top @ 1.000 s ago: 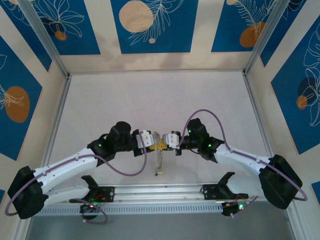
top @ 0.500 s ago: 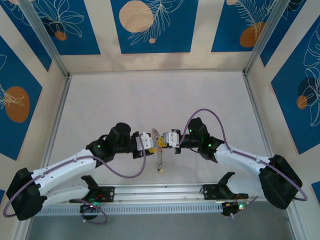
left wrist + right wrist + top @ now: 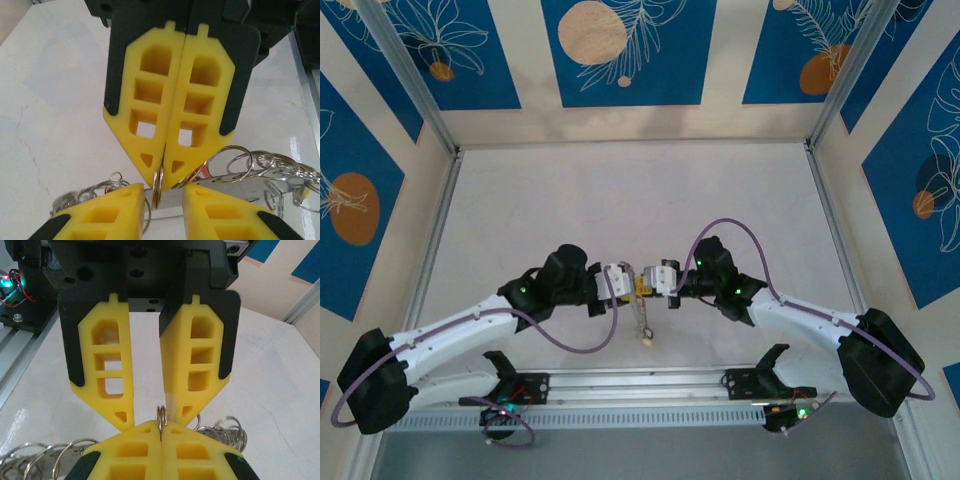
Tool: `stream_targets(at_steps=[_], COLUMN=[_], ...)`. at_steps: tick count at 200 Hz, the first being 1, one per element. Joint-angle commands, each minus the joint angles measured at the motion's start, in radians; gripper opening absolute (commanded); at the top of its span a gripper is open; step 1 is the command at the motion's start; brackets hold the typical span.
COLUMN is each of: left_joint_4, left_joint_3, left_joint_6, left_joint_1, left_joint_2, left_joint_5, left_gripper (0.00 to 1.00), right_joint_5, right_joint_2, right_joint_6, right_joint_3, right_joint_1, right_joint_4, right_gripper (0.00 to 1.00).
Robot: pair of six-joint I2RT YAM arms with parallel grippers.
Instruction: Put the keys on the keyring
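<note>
Low in the centre of the top view, the two claws meet tip to tip above the bench [image 3: 620, 200], with a strand of keys [image 3: 643, 322] dangling below them toward the near edge. The right claw [image 3: 163, 176] is closed, pinching the keyring [image 3: 157, 196] edge-on at its very tips. The left claw [image 3: 150, 424] stands partly apart, its fingers on either side of that ring, clamping nothing that I can make out. In the left wrist view a flat silvery blade [image 3: 220, 181], likely a key, lies across its gap.

The step in hand looks like threading: one claw steadies the ring while the other works a key onto it. Next, the left claw needs a firm pinch on the key. It then needs a fine, aligned push into the ring's split, without twisting the ring out of the right claw's hold.
</note>
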Motion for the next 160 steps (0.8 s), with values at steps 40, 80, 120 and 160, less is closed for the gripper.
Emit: stream_targets(at_steps=[40, 80, 120, 160], left_joint_4=[0.028, 0.0, -0.017, -0.046], left_joint_3=[0.028, 0.051, 0.045, 0.024], left_joint_6=[0.029, 0.039, 0.046, 0.075], left_joint_1=[-0.014, -0.014, -0.014, -0.014], left_joint_2=[-0.017, 0.014, -0.016, -0.093], left_joint_5=[0.004, -0.009, -0.006, -0.036], left_gripper=[0.19, 0.04, 0.34, 0.37], right_joint_5=[0.002, 0.003, 0.005, 0.0], right_joint_2=[0.004, -0.003, -0.015, -0.02], right_joint_6=[0.003, -0.002, -0.009, -0.01], right_joint_3=[0.043, 0.037, 0.031, 0.03], right_joint_1=[0.023, 0.026, 0.02, 0.015], right_joint_4=[0.03, 0.03, 0.02, 0.019], right_gripper=[0.0, 0.0, 0.0, 0.0])
